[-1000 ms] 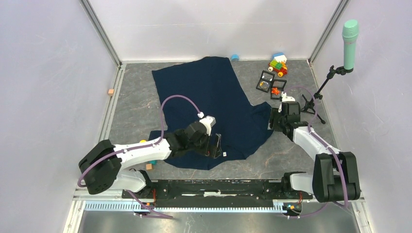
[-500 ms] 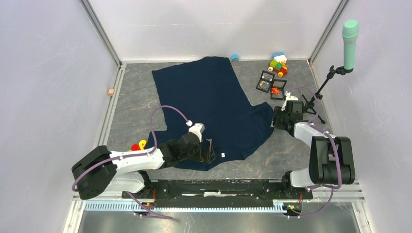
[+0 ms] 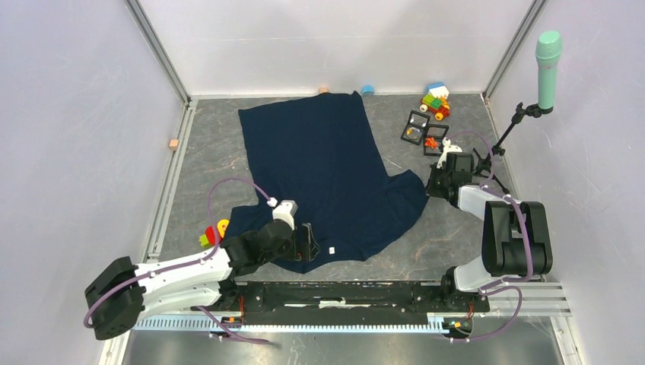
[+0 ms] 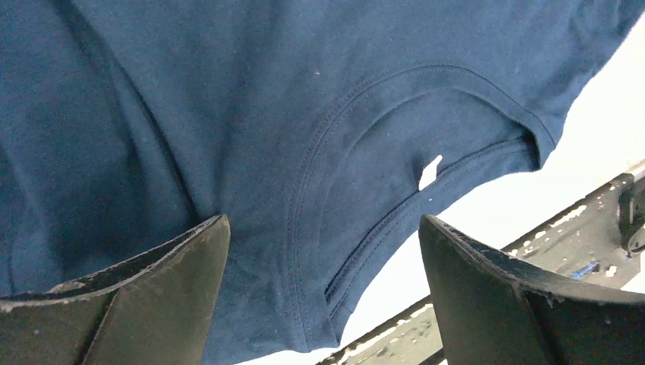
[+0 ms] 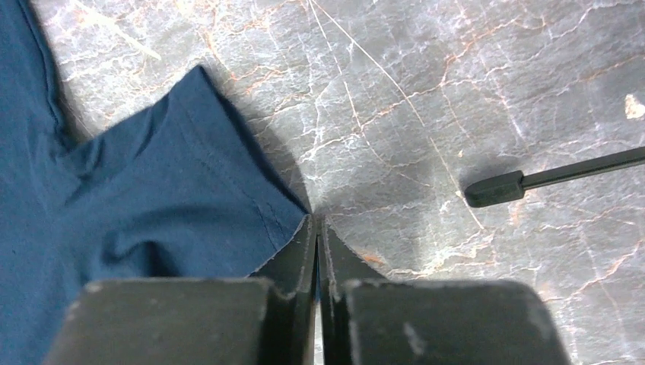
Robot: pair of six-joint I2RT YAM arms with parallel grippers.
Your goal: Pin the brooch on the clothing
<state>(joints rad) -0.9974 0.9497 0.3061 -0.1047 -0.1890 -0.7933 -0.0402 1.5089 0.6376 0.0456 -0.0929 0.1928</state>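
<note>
Top: navy shirt (image 3: 327, 175) lies spread flat on the table (image 3: 213, 160). Left wrist: left end effector (image 4: 323, 228) wide open over the collar (image 4: 365, 106), white tag (image 4: 430, 172) showing. Right wrist: right end effector (image 5: 316, 220) closed at the sleeve corner (image 5: 228, 152); can't tell whether fabric is pinched.

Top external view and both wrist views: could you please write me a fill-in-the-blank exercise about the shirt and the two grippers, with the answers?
1. The jaws of the left gripper stand ____ over the collar of the shirt.
2. The jaws of the right gripper are ____ at the edge of a sleeve.
3. Inside the collar sits a small ____ label.
Answers: open; shut; white.
</note>
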